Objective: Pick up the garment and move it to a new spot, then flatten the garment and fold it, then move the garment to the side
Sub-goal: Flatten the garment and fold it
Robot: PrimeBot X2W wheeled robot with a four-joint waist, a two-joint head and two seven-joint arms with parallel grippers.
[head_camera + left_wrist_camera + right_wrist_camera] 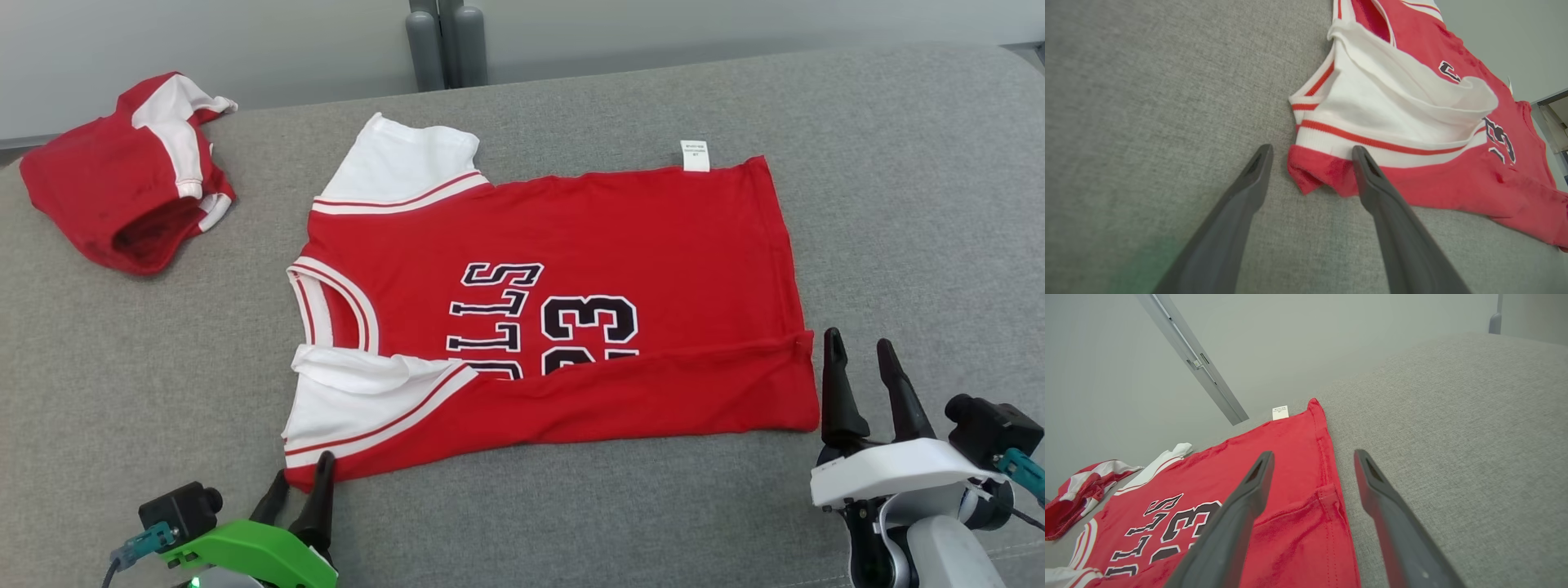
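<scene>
The garment (pixel 620 237) is a red jersey with white sleeves and dark lettering, spread on the grey padded surface (pixel 914 204) with its collar to the left. Its near long edge is folded up over the front. My left gripper (pixel 304 469) stands open at the near left corner; in the left wrist view that red corner (pixel 1314 175) lies between the fingers of the left gripper (pixel 1311 150), with nothing pinched. My right gripper (pixel 859 341) is open just right of the near right corner. In the right wrist view the right gripper (pixel 1313 454) straddles the hem (pixel 1327 465) from above.
A second red and white garment (pixel 131 196) lies crumpled at the far left of the surface, also visible in the right wrist view (pixel 1077 498). Grey posts (pixel 445 41) stand behind the back edge against a pale wall. Bare grey padding stretches right of the jersey.
</scene>
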